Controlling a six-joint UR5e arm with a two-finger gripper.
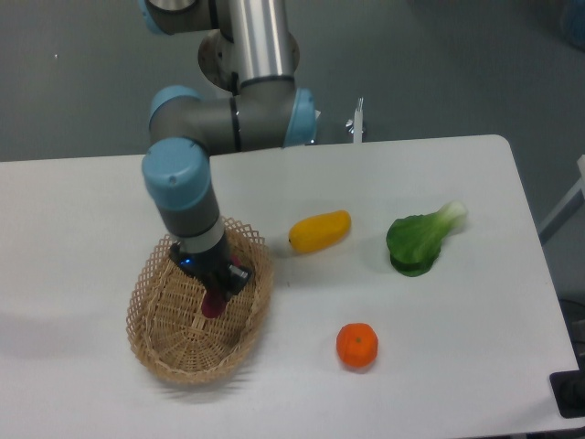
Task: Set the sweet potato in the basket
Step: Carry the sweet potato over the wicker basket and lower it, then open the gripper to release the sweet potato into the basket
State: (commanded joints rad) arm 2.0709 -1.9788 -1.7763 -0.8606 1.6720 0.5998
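The light tan wicker basket (pixel 160 343) lies at the front left of the table. My gripper (pixel 214 291) hangs over its middle, pointing down. It is shut on the magenta-purple sweet potato (pixel 212 303), which lies roughly level between the fingers, close to the basket's floor. Whether it touches the weave I cannot tell. The middle of the sweet potato is hidden by the fingers.
A yellow oblong fruit (pixel 320 231) lies just right of the basket. A green leafy vegetable (pixel 420 240) sits further right. A round orange (pixel 356 345) rests near the front, right of the basket. The arm's base stands behind the table's rear edge.
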